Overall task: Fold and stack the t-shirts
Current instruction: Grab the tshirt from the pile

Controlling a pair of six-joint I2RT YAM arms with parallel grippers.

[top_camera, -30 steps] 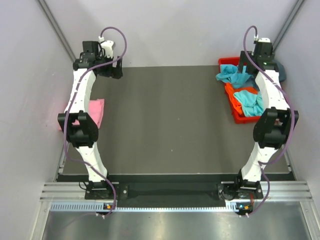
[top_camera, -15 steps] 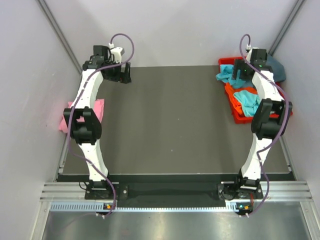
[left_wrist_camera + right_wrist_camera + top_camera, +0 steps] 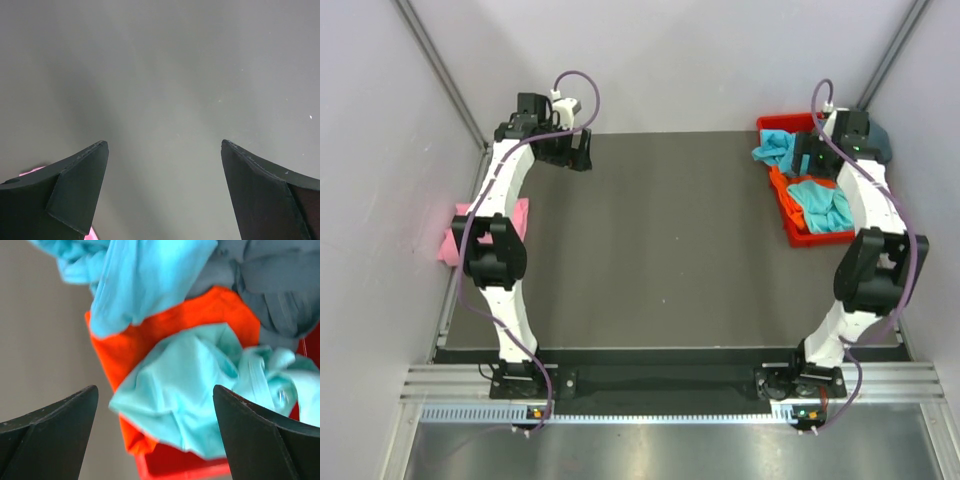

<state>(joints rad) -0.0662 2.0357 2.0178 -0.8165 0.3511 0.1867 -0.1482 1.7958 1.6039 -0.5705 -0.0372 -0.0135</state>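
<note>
Jaws wide, empty, both arms; teal t-shirt (image 3: 185, 390) under right jaws, orange t-shirt (image 3: 150, 342) seemingly beneath.

Bare mat (image 3: 160, 75) under our left gripper (image 3: 162, 145), heaped cloth under our right gripper (image 3: 155, 390)
Between the left jaws we find open mat, with only a pink t-shirt (image 3: 30, 172) edge behind one finger. Under the right jaws, the teal t-shirt (image 3: 185, 390), orange t-shirt (image 3: 150, 335) and light blue t-shirt (image 3: 145, 275) crowd the red bin (image 3: 175, 467).
</note>
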